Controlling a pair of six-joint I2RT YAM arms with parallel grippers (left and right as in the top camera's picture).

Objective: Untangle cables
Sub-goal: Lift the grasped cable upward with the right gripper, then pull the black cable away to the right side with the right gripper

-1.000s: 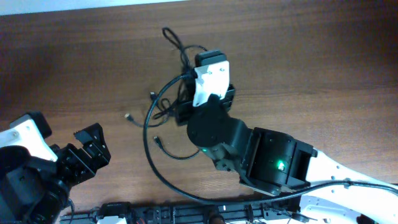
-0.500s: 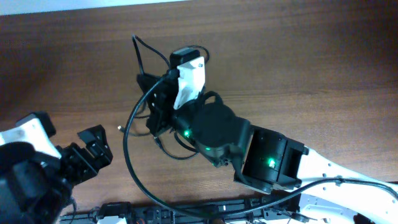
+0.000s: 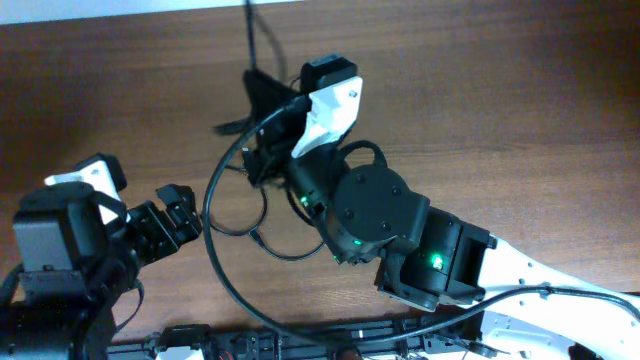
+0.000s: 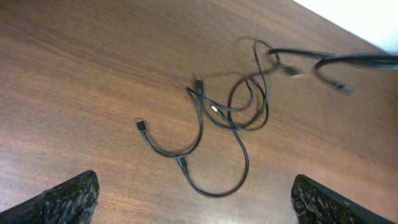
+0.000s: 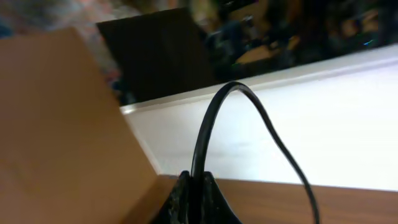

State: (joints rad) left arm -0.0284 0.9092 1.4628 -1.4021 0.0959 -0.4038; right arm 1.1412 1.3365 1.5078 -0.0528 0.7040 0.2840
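Note:
Thin black cables [image 4: 231, 117] lie looped together on the wooden table, with plug ends to the left [image 4: 142, 126]. In the overhead view the cables [image 3: 268, 246] lie partly under my right arm. My right gripper [image 3: 258, 88] is shut on one cable strand [image 5: 214, 112], which arches up from between its fingers [image 5: 196, 193]; that strand runs toward the far table edge [image 3: 248, 25]. My left gripper [image 3: 182, 212] is open and empty, left of the cables; its two fingertips [image 4: 196, 202] frame the bottom of the left wrist view, short of the nearest loop.
A thick black robot cable [image 3: 212, 215] curves from my right arm down to the front edge. The right arm's body [image 3: 375, 215] covers the table's middle. The table's far edge meets a white surface [image 5: 323, 106].
My right gripper has swung left, then back right and farther away, pulling the held cable strand with it. My left arm has moved right and closer to the cables.

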